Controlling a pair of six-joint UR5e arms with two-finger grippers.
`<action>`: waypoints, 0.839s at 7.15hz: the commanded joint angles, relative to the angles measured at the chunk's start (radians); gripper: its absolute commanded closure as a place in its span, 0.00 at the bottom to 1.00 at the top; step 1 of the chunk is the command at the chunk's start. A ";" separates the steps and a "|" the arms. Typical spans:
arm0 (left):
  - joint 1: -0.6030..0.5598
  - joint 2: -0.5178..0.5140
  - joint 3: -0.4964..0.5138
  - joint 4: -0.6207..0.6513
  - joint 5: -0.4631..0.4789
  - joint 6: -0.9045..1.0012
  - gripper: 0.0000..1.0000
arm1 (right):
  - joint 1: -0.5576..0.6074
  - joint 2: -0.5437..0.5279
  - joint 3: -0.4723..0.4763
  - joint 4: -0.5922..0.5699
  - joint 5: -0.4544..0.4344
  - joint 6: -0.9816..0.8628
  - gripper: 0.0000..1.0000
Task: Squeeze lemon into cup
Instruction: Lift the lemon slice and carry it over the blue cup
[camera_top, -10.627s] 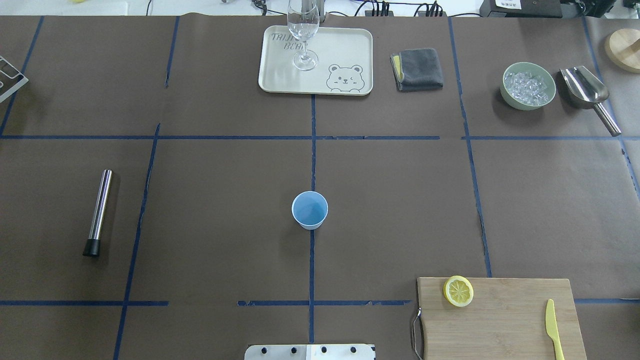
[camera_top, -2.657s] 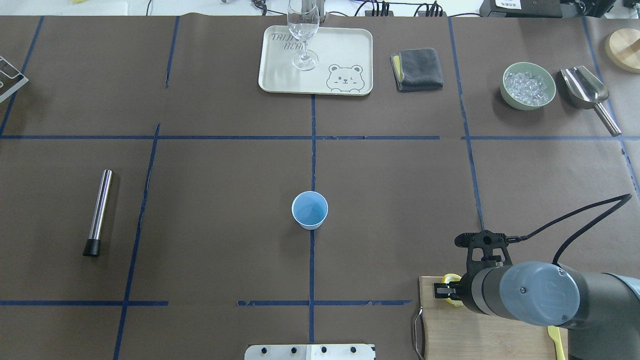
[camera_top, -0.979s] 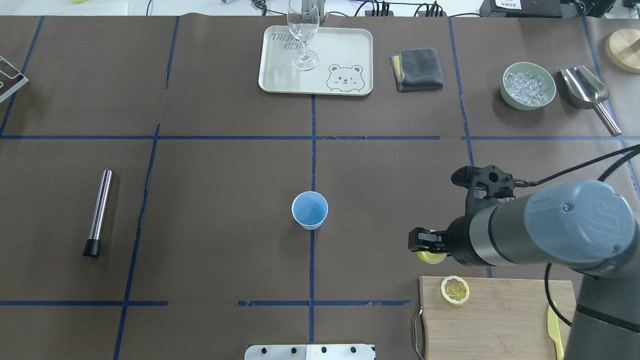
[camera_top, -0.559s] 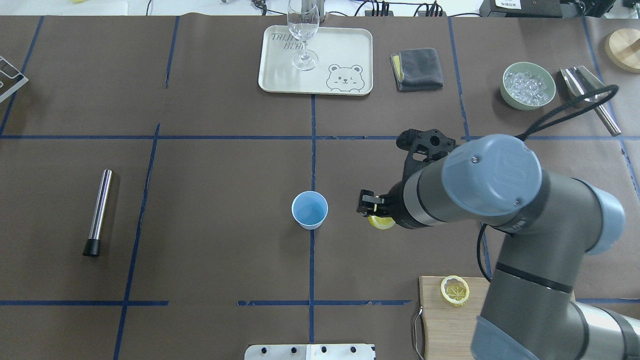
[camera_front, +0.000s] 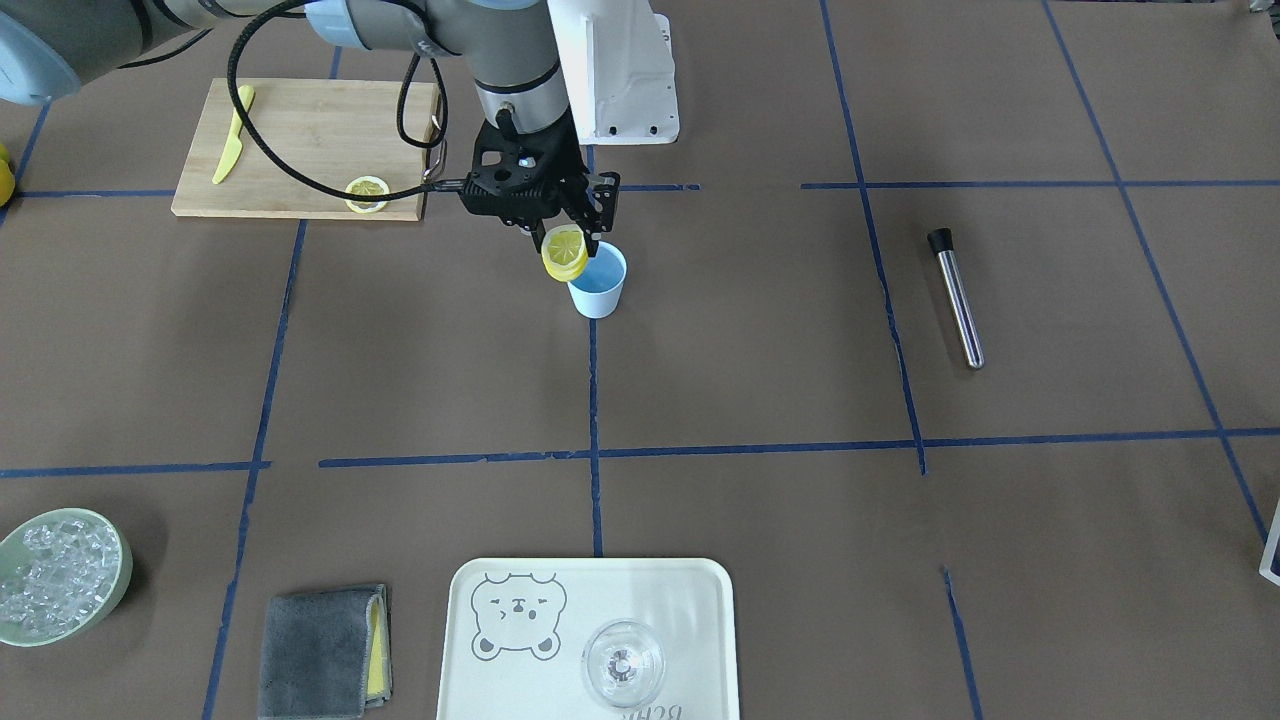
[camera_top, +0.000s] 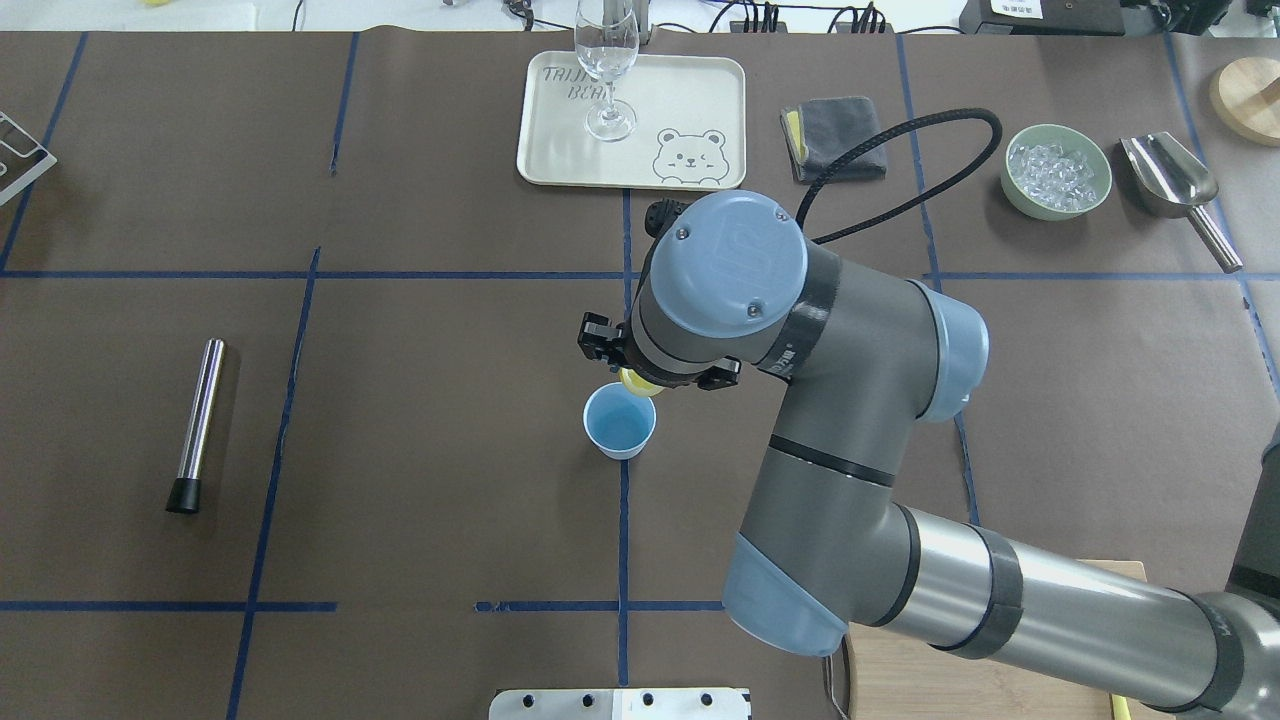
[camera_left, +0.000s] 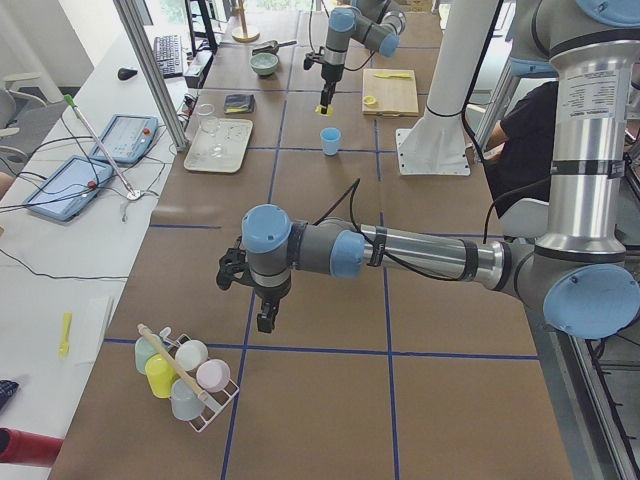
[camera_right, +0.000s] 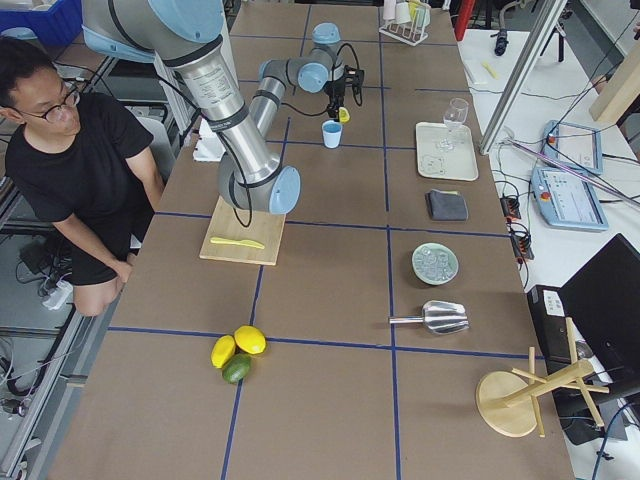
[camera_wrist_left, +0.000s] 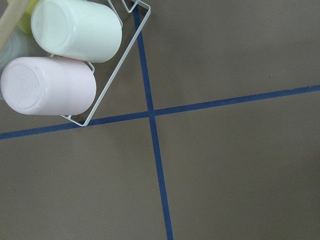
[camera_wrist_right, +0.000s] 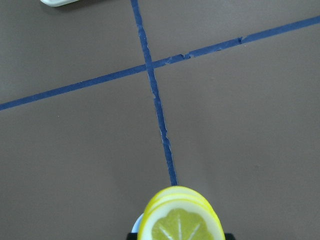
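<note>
My right gripper (camera_front: 566, 246) is shut on a yellow lemon slice (camera_front: 565, 252) and holds it over the far rim of the light-blue cup (camera_front: 597, 283). In the overhead view the slice (camera_top: 637, 381) peeks out under the wrist just beyond the cup (camera_top: 619, 421). The right wrist view shows the slice's cut face (camera_wrist_right: 181, 220) with a sliver of cup below it. A second lemon slice (camera_front: 366, 192) lies on the cutting board (camera_front: 300, 150). My left gripper (camera_left: 262, 320) hangs over the table near a cup rack; I cannot tell if it is open or shut.
A yellow knife (camera_front: 232, 146) lies on the board. A tray (camera_top: 690, 100) with a clear glass (camera_top: 606, 70), a grey cloth (camera_top: 833, 137), a green bowl of ice (camera_top: 1057, 171) and a metal scoop (camera_top: 1170, 180) are at the far side. A steel rod (camera_top: 196, 425) lies left. The cup rack (camera_left: 185, 375) stands by my left gripper.
My right gripper took a lemon slice off the board and carried it left and away from the robot to the cup. One slice stayed on the board.
</note>
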 joint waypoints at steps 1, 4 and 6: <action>0.000 -0.003 0.006 -0.001 0.000 0.000 0.00 | -0.035 0.023 -0.047 0.000 -0.020 0.017 0.38; 0.000 -0.005 0.008 -0.001 0.000 0.000 0.00 | -0.089 0.015 -0.047 -0.003 -0.026 0.045 0.37; 0.000 -0.005 0.008 -0.001 0.000 0.000 0.00 | -0.091 0.017 -0.050 -0.003 -0.029 0.047 0.37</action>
